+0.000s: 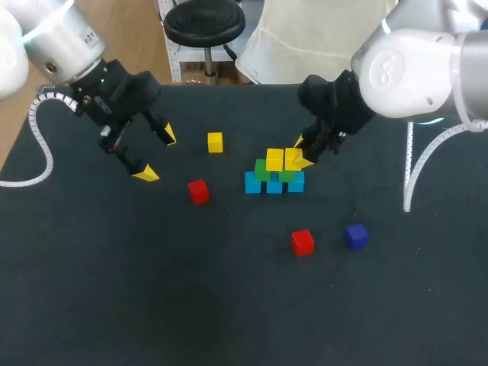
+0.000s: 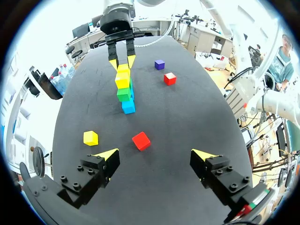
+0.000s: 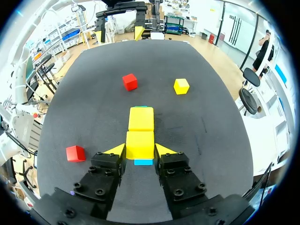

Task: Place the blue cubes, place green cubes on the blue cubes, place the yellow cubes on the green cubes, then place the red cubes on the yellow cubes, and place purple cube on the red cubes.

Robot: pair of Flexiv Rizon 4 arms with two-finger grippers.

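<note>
Three blue cubes [image 1: 274, 185] stand in a row mid-table, with two green cubes [image 1: 262, 169] on them. Two yellow cubes sit on the greens: one [image 1: 274, 158] stands free, the other [image 1: 293, 158] is held by my right gripper [image 1: 302, 152]. In the right wrist view that yellow cube [image 3: 140, 144] fills the gap of the right gripper [image 3: 140, 150], both fingers touching its sides. A loose yellow cube [image 1: 215, 142], two red cubes [image 1: 198, 191] [image 1: 303, 242] and the purple cube [image 1: 356, 235] lie on the table. My left gripper [image 1: 156, 155] hangs open at the left, holding nothing.
The black table [image 1: 114, 290] has bare room along its near side. In the left wrist view the nearer red cube [image 2: 141, 140] and the loose yellow cube [image 2: 90, 138] lie just ahead of the open left gripper [image 2: 154, 157], with the stack [image 2: 124, 93] farther off.
</note>
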